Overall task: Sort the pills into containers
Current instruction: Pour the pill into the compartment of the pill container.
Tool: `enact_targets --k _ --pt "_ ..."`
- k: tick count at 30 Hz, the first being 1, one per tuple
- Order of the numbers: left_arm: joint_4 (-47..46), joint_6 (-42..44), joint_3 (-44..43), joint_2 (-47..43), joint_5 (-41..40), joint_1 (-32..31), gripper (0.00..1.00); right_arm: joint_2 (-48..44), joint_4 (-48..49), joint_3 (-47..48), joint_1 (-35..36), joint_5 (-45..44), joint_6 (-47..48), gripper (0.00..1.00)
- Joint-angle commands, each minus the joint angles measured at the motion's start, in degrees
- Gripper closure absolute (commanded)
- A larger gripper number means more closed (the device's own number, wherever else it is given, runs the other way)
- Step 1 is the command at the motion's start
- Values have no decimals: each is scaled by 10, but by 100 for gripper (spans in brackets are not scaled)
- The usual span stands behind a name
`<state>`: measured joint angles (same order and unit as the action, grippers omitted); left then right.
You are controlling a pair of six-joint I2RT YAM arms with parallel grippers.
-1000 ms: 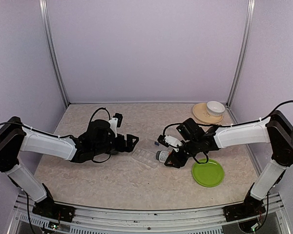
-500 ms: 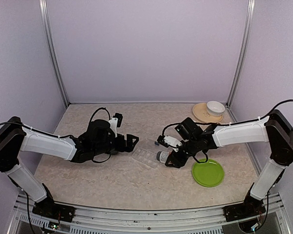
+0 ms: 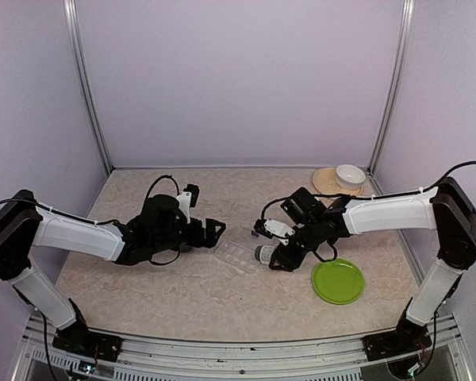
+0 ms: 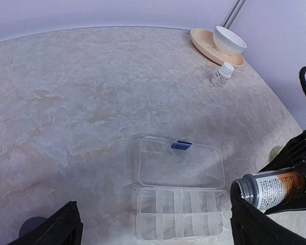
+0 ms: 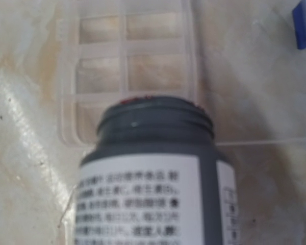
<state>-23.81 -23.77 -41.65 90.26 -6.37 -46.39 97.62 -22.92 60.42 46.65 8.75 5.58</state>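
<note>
The containers are one clear pill organiser (image 3: 236,256) lying open mid-table: its compartment tray (image 4: 177,212) is nearest me and its lid (image 4: 182,166), with a blue latch (image 4: 181,145), lies flat behind it. My right gripper (image 3: 274,255) is shut on a grey-necked labelled bottle (image 4: 269,188). The bottle is tipped, with its open mouth (image 5: 155,120) over the end compartments (image 5: 126,65). A thin reddish streak shows at the mouth; the pills themselves are hidden. My left gripper (image 3: 212,230) hovers open just left of the organiser, its fingertips (image 4: 55,228) wide apart.
A green plate (image 3: 338,281) lies right of the right gripper. At the back right a white bowl (image 3: 348,174) sits on a tan plate (image 3: 327,189), with a small white bottle (image 4: 222,75) beside them. Frame posts stand at the back corners.
My right gripper has tilted slightly, keeping the bottle's mouth nearly in place over the organiser. The left arm has not moved.
</note>
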Motion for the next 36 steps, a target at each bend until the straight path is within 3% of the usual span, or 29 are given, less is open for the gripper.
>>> enact_targets --k 1,36 --pt "-14 -3 2 -11 6 -3 1 9 -22 22 9 -5 8 100" --pt "-29 -8 21 -12 6 -1 1 47 -116 89 19 -41 19 100"
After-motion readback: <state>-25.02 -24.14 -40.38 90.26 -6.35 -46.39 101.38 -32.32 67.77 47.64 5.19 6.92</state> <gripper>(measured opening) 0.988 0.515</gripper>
